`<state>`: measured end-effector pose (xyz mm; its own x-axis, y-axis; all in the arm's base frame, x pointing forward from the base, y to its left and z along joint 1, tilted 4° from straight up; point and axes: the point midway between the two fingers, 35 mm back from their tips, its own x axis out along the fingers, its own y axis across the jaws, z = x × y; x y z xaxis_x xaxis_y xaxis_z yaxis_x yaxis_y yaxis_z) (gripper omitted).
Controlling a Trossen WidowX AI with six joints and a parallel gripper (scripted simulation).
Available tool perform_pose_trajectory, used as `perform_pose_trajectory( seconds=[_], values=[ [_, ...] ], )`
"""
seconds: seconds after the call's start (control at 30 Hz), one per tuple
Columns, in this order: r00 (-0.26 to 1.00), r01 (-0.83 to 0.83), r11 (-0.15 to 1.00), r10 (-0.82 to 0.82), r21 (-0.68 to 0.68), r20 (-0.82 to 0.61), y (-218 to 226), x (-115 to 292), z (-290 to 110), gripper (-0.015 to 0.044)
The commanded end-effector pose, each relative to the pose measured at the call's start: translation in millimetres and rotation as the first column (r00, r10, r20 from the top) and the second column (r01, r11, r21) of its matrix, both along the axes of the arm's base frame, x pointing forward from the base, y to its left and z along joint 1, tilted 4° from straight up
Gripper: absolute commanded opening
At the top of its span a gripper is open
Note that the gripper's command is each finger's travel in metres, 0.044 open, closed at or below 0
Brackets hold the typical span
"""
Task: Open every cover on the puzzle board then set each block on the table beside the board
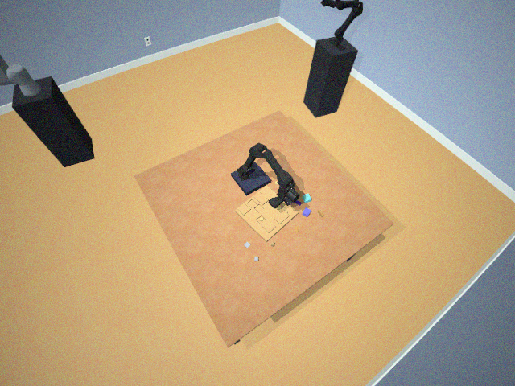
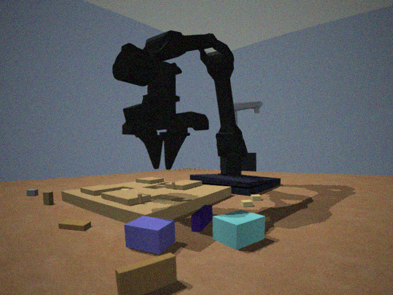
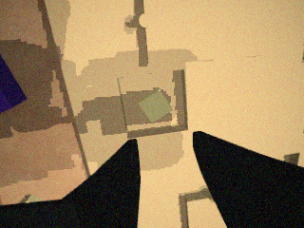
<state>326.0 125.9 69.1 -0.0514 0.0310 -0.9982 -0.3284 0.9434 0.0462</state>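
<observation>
The tan puzzle board lies on the table in front of the arm's navy base. My gripper hangs above the board's right part, fingers partly open with nothing between them. In the wrist view a pale green block sits in an uncovered square well just ahead of the fingertips. A cover pin shows further ahead. A cyan block, a blue-violet block and a dark purple block lie on the table beside the board.
Small tan pieces, two pale yellow blocks, a brown block and grey blocks lie around the board. Two dark pedestals stand on the floor far off.
</observation>
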Motion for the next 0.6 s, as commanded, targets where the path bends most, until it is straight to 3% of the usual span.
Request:
perform_pose_trajectory(
  seconds=[0.0,0.4,0.57],
  values=[
    [0.995,-0.104,0.995,0.104,0.006,0.007,0.5,0.8,1.9,0.0144],
    [0.898,-0.44,0.898,0.44,0.019,0.023,1.0,1.0,3.8,0.0144],
    [0.889,-0.457,0.889,0.457,0.02,0.024,1.0,1.0,3.5,0.0144]
  ],
)
